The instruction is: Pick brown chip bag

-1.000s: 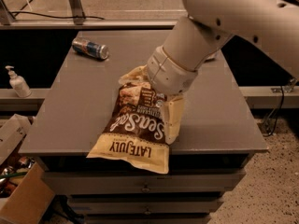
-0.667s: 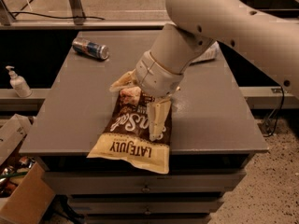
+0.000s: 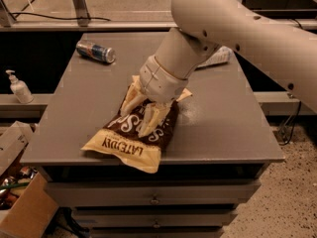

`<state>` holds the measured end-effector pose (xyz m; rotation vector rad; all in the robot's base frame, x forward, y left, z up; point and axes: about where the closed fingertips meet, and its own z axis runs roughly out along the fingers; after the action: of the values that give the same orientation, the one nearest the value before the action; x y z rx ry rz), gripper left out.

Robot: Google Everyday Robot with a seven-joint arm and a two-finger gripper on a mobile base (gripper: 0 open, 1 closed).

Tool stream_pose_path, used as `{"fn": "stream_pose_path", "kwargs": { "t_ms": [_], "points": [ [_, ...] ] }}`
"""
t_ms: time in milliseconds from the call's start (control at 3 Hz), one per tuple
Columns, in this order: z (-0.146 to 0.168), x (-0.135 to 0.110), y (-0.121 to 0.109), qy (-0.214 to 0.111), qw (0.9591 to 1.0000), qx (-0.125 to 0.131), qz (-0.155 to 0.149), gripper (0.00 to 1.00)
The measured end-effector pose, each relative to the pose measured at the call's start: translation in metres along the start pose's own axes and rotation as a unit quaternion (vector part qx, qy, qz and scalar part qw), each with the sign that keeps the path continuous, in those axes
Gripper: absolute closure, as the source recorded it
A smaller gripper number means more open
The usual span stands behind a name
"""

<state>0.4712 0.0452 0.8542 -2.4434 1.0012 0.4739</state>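
The brown chip bag point(image 3: 130, 142) lies flat near the front edge of the grey table point(image 3: 223, 133), its cream end with "LATE JULY" lettering toward me. My gripper point(image 3: 140, 114) comes down from the upper right and sits right on top of the bag's middle. Its two cream fingers point(image 3: 150, 119) are spread apart, one over the bag's left side and one over its centre. The upper part of the bag is hidden under the wrist. The bag rests on the table.
A small metal can point(image 3: 95, 51) lies on its side at the table's back left. A clear plastic bottle point(image 3: 216, 57) lies at the back right, partly behind my arm. A white pump bottle point(image 3: 19, 88) stands on a ledge to the left. A cardboard box point(image 3: 20, 209) sits on the floor at lower left.
My gripper has moved left and down over the bag, from its right side to its middle, with the fingers now straddling the bag. The bag has shifted a little to the left and toward the back of the table.
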Motion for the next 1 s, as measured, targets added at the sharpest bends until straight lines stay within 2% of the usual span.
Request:
{"fn": "stream_pose_path", "kwargs": {
  "t_ms": [333, 667, 1000],
  "points": [
    [-0.012, -0.001, -0.005, -0.004, 0.9999, 0.015, 0.004, 0.85],
    [-0.039, -0.014, -0.016, -0.016, 0.9991, 0.038, 0.011, 1.00],
    [-0.071, -0.030, -0.027, -0.030, 0.9971, 0.067, 0.019, 1.00]
  ]
}}
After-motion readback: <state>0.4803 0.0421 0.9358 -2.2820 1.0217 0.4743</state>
